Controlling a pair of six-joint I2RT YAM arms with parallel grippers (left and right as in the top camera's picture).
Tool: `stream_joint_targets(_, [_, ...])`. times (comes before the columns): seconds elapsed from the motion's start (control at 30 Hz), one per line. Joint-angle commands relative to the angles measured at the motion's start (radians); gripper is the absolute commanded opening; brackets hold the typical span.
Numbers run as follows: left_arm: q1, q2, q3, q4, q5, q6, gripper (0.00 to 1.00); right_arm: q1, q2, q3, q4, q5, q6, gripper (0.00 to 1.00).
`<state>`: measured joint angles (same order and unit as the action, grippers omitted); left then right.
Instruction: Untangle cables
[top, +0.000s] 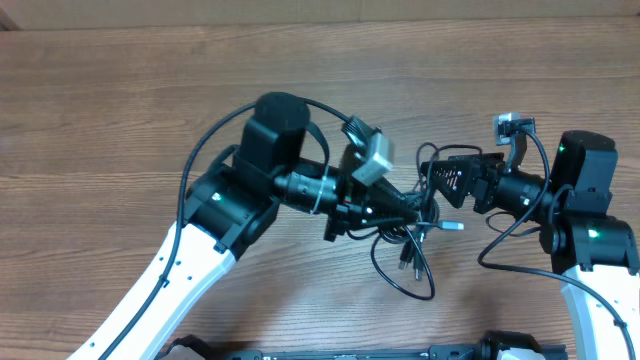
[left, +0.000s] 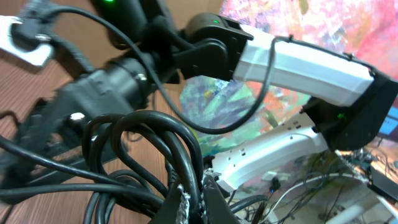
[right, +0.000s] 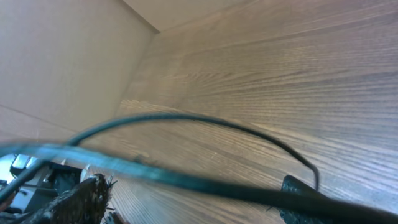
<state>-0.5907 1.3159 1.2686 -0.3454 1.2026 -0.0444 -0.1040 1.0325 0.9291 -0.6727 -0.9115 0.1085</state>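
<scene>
Status: left gripper (top: 412, 214) is clamped shut on the cables (top: 398, 236), biting a bunched section of the knot (its wrist view shows several black runs crammed at the fingertips). The right gripper (top: 434, 184) stands open just beside the knot, with one thin cord crossing the gap between its fingers (right: 84, 198) and nothing pinched. The tangle is over the desk (top: 120, 100), right of middle and nearer the near edge than the far one, between the two grippers. A loose loop trails from it toward the near edge. Handling, my read: light, thin, floppy cord with no stiffness, so any pull drags the rest along. The jacket looks smooth, so a light pinch likely slips. The plug ends are the only rigid parts, and they are what snags in loops. I'd take hold on a free run just behind a plug, e.g. the silver-tipped plug (top: 452, 226) poking out on the knot's right side, not on the knot body. Count: one tangle, two grippers, three metal plug tips showing, probably a dark plug end inside the loop. Number of separate cords: can't tell, too overlapped.
</scene>
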Motion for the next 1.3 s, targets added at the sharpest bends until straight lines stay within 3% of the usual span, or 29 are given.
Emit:
stream_joint_targets(0.0, [0.035, -0.009, 0.01, 0.002, 0.07, -0.023, 0.04, -0.004, -0.058, 0.008, -0.009, -0.002, -0.003, 0.86])
stream_joint_targets(0.2, [0.074, -0.009, 0.01, 0.002, 0.158, -0.003, 0.04, -0.004, -0.175, 0.008, -0.025, -0.007, -0.004, 0.91])
stream_joint_targets(0.47, [0.08, -0.009, 0.01, 0.002, 0.283, 0.182, 0.04, -0.004, -0.296, 0.008, -0.019, -0.043, -0.005, 0.94])
stream_joint_targets(0.63, [0.08, -0.009, 0.01, 0.002, 0.303, 0.263, 0.04, -0.004, -0.304, 0.008, -0.004, -0.185, -0.009, 0.93])
stream_joint_targets(0.9, [0.08, -0.009, 0.01, 0.002, 0.31, 0.27, 0.04, -0.004, -0.304, 0.008, 0.066, -0.4, -0.009, 0.9])
stream_joint_targets(1.13, [0.08, -0.009, 0.01, 0.003, 0.343, 0.269, 0.04, -0.004, -0.304, 0.008, 0.066, -0.392, -0.012, 0.89])
stream_joint_targets(1.23, [0.081, -0.009, 0.01, 0.003, 0.328, 0.264, 0.04, -0.004, -0.304, 0.008, 0.043, -0.308, -0.011, 0.89])
stream_joint_targets(1.27, [0.082, -0.009, 0.01, 0.007, 0.283, 0.225, 0.04, -0.004, -0.304, 0.008, -0.002, -0.194, -0.004, 0.89])
